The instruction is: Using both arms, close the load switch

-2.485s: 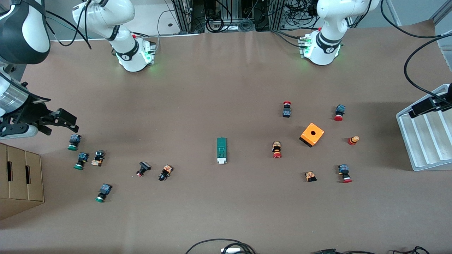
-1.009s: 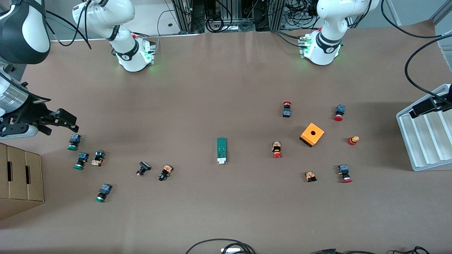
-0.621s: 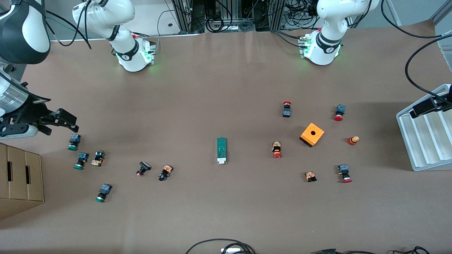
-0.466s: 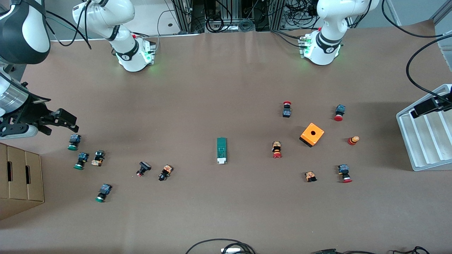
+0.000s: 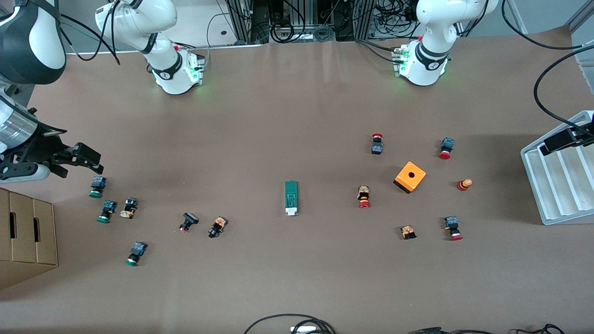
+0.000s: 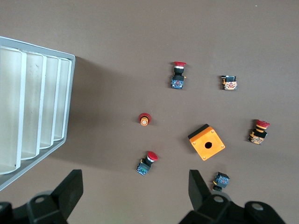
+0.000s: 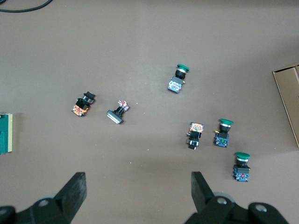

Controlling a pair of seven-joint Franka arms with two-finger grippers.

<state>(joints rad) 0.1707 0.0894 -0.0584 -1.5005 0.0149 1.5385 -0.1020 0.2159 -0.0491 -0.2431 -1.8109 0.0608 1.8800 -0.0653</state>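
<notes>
The load switch (image 5: pixel 291 198), a narrow green block with a white tab at the end nearer the front camera, lies flat at the table's middle; one green end shows in the right wrist view (image 7: pixel 5 134). My right gripper (image 5: pixel 76 162) hangs open over the right arm's end of the table, above the green-capped push buttons, with nothing between its fingers (image 7: pixel 138 186). My left gripper (image 5: pixel 564 139) hangs open and empty over the edge of the white tray at the left arm's end (image 6: pixel 135 184). Both grippers are well away from the switch.
A white ribbed tray (image 5: pixel 557 195) stands at the left arm's end and a cardboard box (image 5: pixel 28 232) at the right arm's end. An orange box with a hole (image 5: pixel 410 176) sits among red-capped push buttons (image 5: pixel 444 148). Green-capped push buttons (image 5: pixel 96 186) lie near the right gripper.
</notes>
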